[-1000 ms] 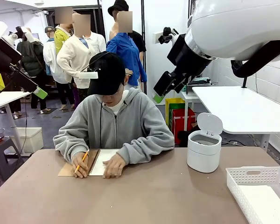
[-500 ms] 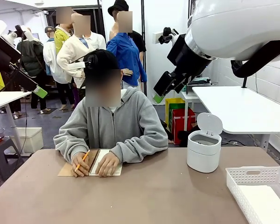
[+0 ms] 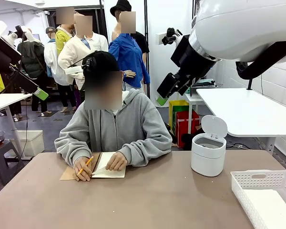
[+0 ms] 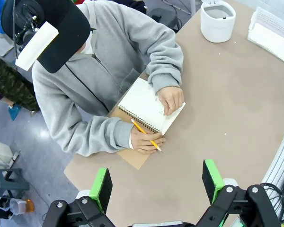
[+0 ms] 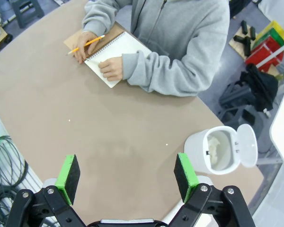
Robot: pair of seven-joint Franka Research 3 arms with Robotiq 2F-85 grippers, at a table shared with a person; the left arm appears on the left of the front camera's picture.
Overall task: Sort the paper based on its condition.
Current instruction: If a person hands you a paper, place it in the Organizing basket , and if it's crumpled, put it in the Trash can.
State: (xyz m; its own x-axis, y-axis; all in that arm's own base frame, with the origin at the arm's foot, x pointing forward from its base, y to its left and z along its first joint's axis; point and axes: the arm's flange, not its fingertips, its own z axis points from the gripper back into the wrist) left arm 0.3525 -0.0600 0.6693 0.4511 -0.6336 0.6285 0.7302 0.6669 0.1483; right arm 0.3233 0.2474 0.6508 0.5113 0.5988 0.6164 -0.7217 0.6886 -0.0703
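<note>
Paper shows in two places, both well apart from the grippers. A pale, lumpy wad (image 5: 218, 152) lies inside the small round bin (image 5: 199, 147), and a flat white sheet (image 3: 272, 213) lies in the bottom of the basket (image 3: 262, 177) at the table's near right corner.

In its wrist view the right gripper (image 5: 126, 177) hangs high over the bare table (image 5: 109, 123) with its green pads spread wide and nothing between them. The bin sits beyond the pad on the picture's right, outside the gap. The left gripper (image 4: 157, 184) is likewise wide and empty, above the table edge nearest the person. From there the bin and basket lie far off at the picture's top right.

A second ago the person sat bowed over the spiral notebook (image 3: 108, 171); now they sit upright. Their free hand (image 3: 117, 161) has slid up the page, baring more of its lower edge. The hand with the pencil (image 3: 85, 164) has kept its spot, and both arms stand where they stood.

The bin is smooth white plastic, a squat cylinder with its round flip lid standing open. The basket is a white rectangular tray with slotted lattice walls. The notebook has a wire spiral, a blank cream page and a tan cardboard cover folded out flat. The pencil is yellow-orange. The tabletop is matt brown with a rounded edge. The person wears a soft grey hooded top.
</note>
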